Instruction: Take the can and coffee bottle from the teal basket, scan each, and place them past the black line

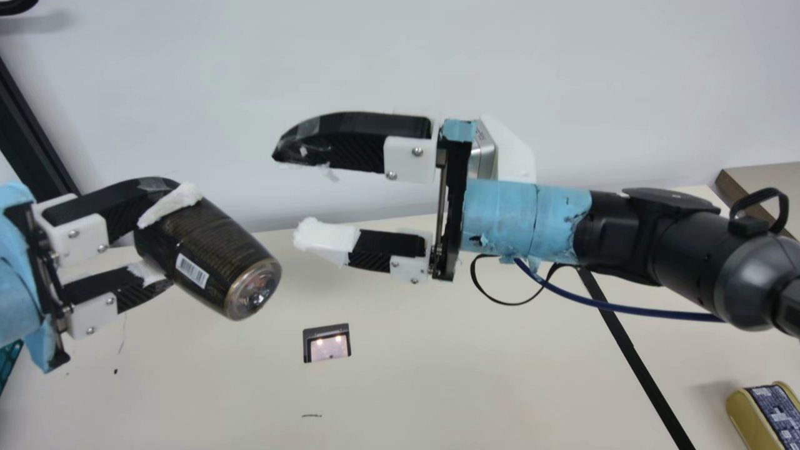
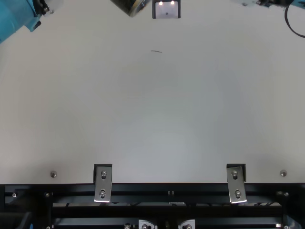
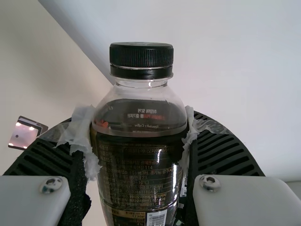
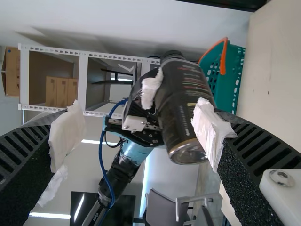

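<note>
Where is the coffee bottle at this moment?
In the main view, the coffee bottle is at the left, tilted in the left gripper, above and left of the small scanner.

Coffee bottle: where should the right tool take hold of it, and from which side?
Probably around the straight, round wall of the coffee bottle, near its base, coming from the side of the right tool: the base points that way, while the left tool clasps nearer the cap.

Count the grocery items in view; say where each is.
2: the coffee bottle in the left gripper, and the can past the black line. The teal basket may hide more.
</note>
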